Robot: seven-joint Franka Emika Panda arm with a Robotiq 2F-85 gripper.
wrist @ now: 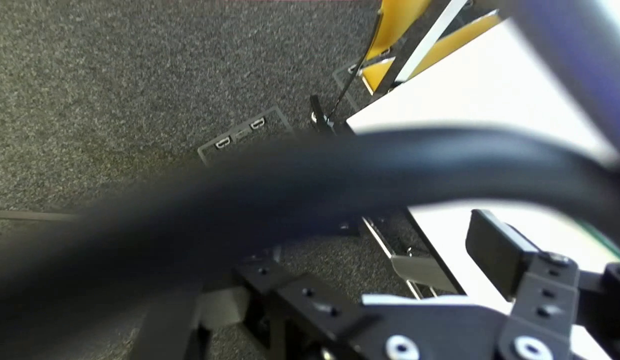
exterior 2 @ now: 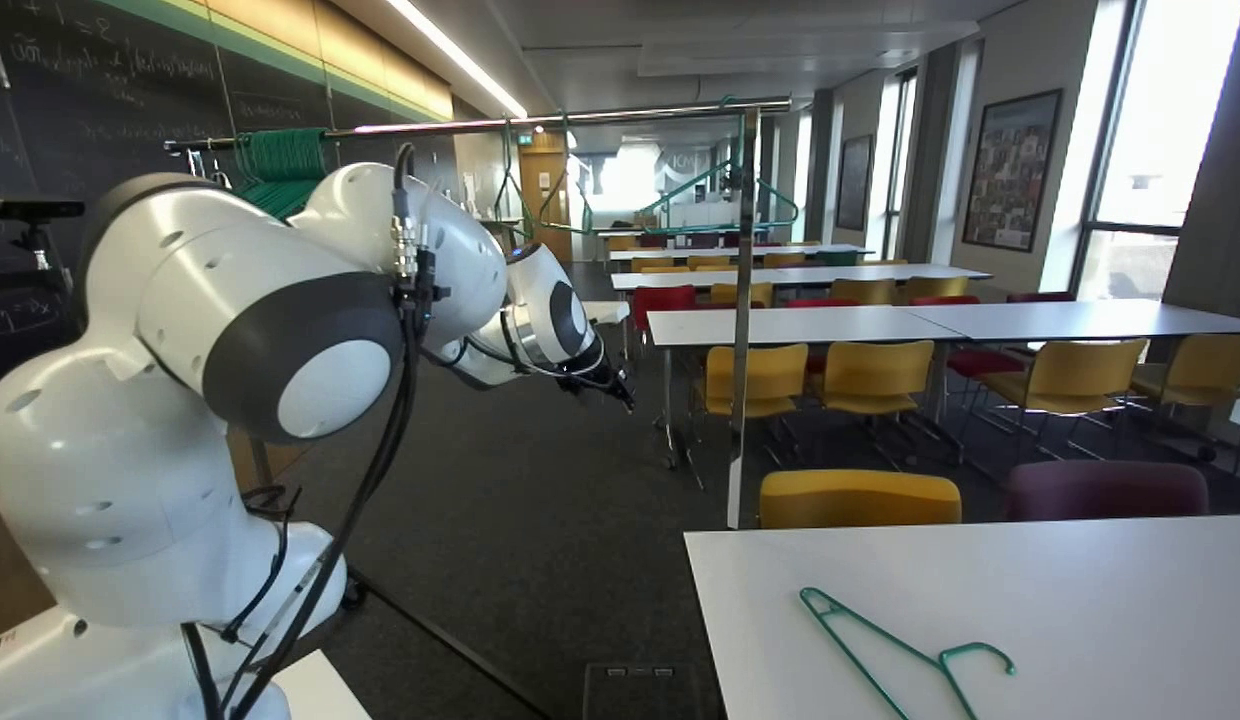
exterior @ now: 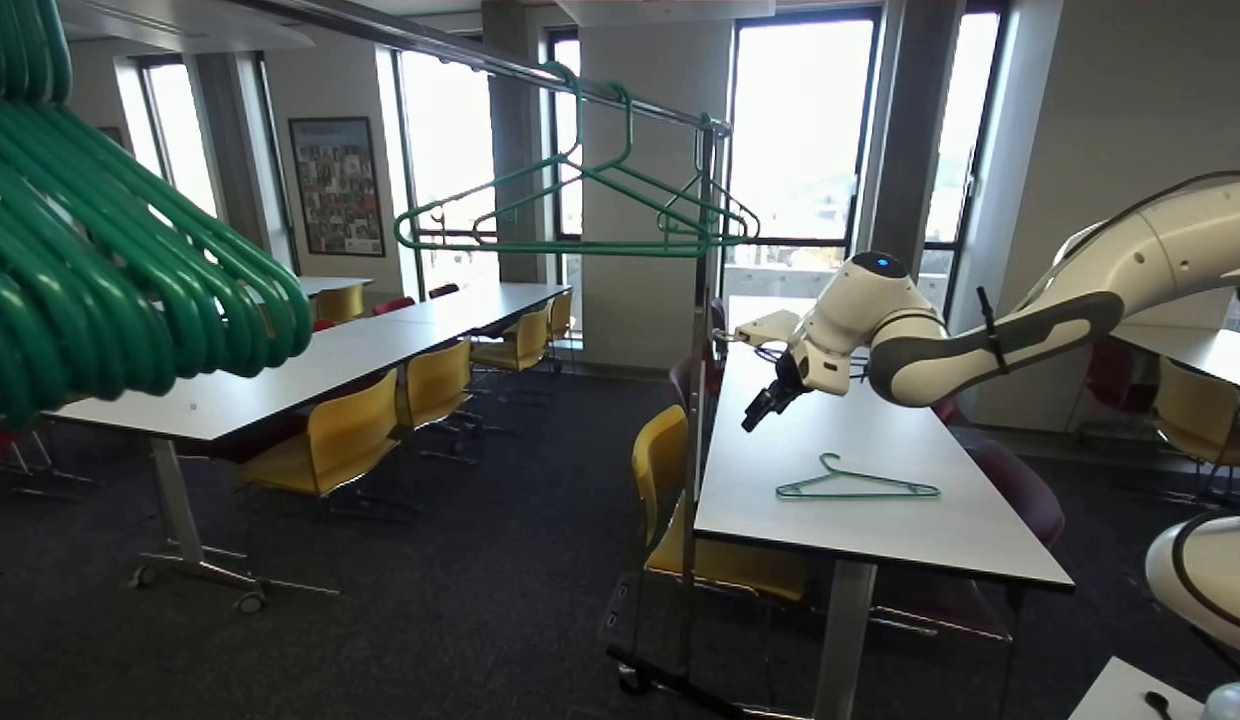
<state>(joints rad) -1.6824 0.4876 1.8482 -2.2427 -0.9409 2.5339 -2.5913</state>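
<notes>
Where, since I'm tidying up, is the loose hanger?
In both exterior views, the hanger lies on the white table, right of the rack post and lower right of the gripper.

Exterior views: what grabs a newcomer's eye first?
Probably the dense bunch of green hangers, looming large at the left edge of an exterior view. Then the white robot arm, filling the left side of an exterior view, its open gripper holding nothing. After that, a lone green hanger lying on the white table.
</notes>
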